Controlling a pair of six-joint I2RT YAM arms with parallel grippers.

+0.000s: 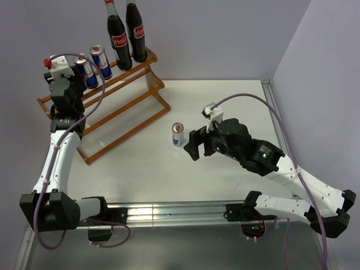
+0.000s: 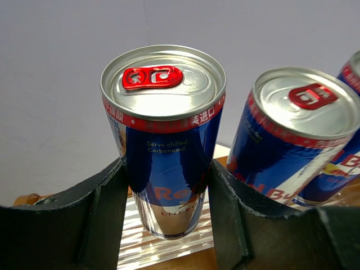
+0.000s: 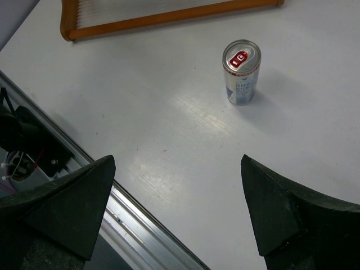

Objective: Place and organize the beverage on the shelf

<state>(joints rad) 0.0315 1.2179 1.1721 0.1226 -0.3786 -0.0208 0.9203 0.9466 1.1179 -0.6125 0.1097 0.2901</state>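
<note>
My left gripper (image 2: 167, 171) is at the left end of the shelf (image 1: 129, 109), shut on a blue-and-silver energy-drink can (image 2: 166, 140) that stands upright on the shelf's ribbed panel (image 2: 146, 242). A second can (image 2: 287, 135) stands just to its right, with a third (image 2: 349, 163) at the frame edge. In the top view two cans (image 1: 86, 72) (image 1: 101, 61) show next to the left gripper (image 1: 70, 84). Two cola bottles (image 1: 119, 39) (image 1: 136, 31) stand on the top tier. One can (image 1: 178, 134) stands on the table, also in the right wrist view (image 3: 241, 72). My right gripper (image 1: 194, 145) (image 3: 177, 185) is open and empty, short of it.
The shelf's lowest wooden rail (image 3: 169, 17) runs along the table behind the lone can. The metal table edge (image 3: 140, 219) runs along the front. Walls close in the back and the left side of the shelf.
</note>
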